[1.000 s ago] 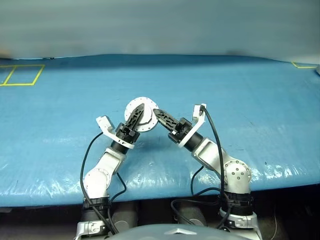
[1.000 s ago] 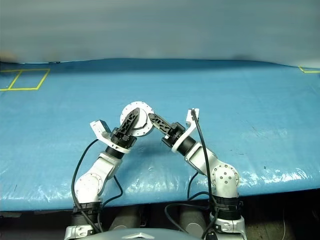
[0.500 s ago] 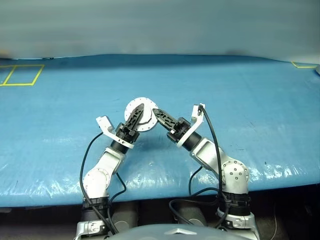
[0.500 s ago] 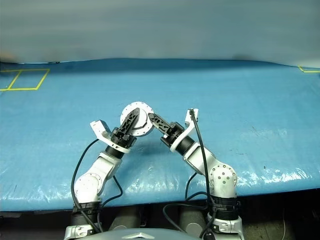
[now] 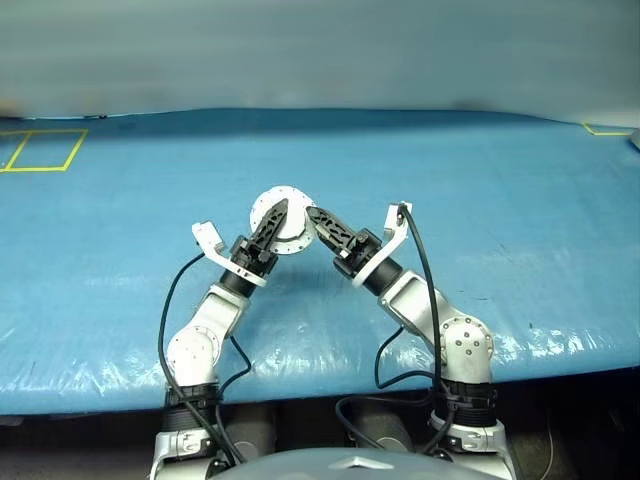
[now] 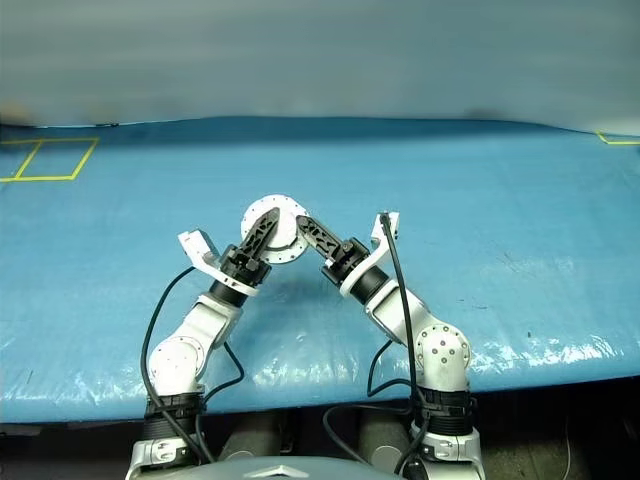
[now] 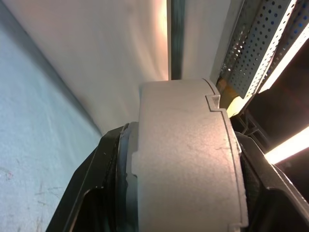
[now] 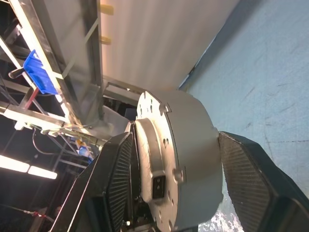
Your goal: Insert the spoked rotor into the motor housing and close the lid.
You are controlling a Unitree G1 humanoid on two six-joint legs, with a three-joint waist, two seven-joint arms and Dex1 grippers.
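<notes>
The motor housing point(image 5: 281, 212) was raised above the blue surface point(image 5: 500, 210), at twelve o'clock of both hands. The left hand point(image 5: 274, 218) clamped it across its sides. The right hand point(image 5: 318, 220) stood parted, fingers point(image 8: 113, 179) flanking it, one not touching.

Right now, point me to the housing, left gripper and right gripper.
housing point(image 5: 283, 213): left eye view, on its pale round face.
left gripper point(image 5: 277, 214): left eye view, at the fingertips, over the housing.
right gripper point(image 5: 315, 216): left eye view, at the fingertips, by the housing's edge.
</notes>
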